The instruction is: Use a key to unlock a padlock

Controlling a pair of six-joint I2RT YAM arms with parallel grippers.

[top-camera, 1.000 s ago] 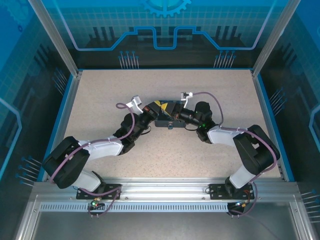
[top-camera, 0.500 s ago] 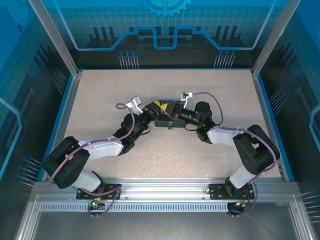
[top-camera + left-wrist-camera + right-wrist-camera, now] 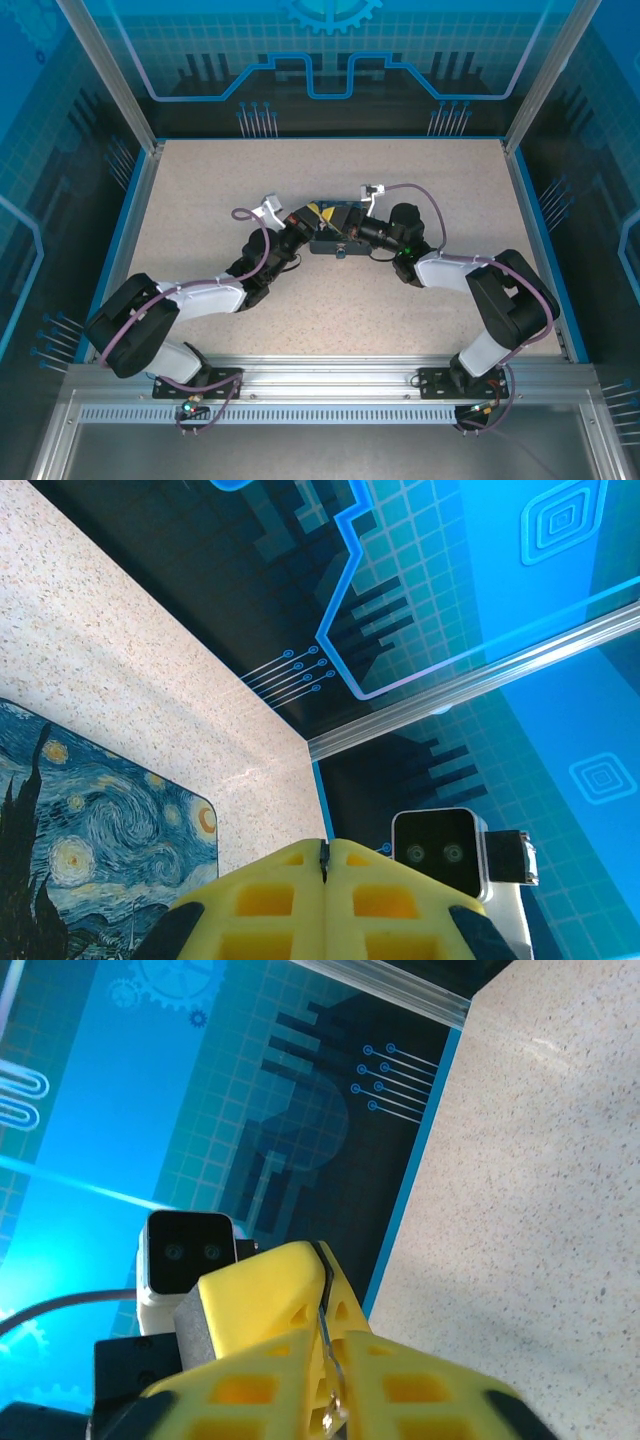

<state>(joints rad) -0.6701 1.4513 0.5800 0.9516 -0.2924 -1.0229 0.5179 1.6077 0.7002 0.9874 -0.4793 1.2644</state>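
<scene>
Step in hand, by my read: getting the key to the lock; insertion not yet visibly done. R claw [image 3: 322, 1260] is pinched nearly together on a thin metal strip w/ a small ring at its lower end, prob. the key [image 3: 327, 1340] seen edge-on, its tip roughly level w/ the fingertips. L claw [image 3: 325, 852] has its yellow fingers pressed flat together, a small dark thing visible btwn the tips; can't tell if it pins anything below the tips. The two claws meet nose to nose over the Starry Night tin [image 3: 100, 830], which lies flat on the bench [image 3: 120, 680] just beside the L claw. In the top view the padlock [image 3: 341, 251] reads as a tiny dark grey speck w/ a pale glint, just on the near side of the R claw's tips, up over the tin, btwn both claws. It's too small to tell shackle state or keyway direction. Next move prob. calls for lining the key blade up w/ the keyway, a slow straight push, then a twist, w/ the lock body steadied. Risk: a lock this light swings or slides away instead of taking the key.
</scene>
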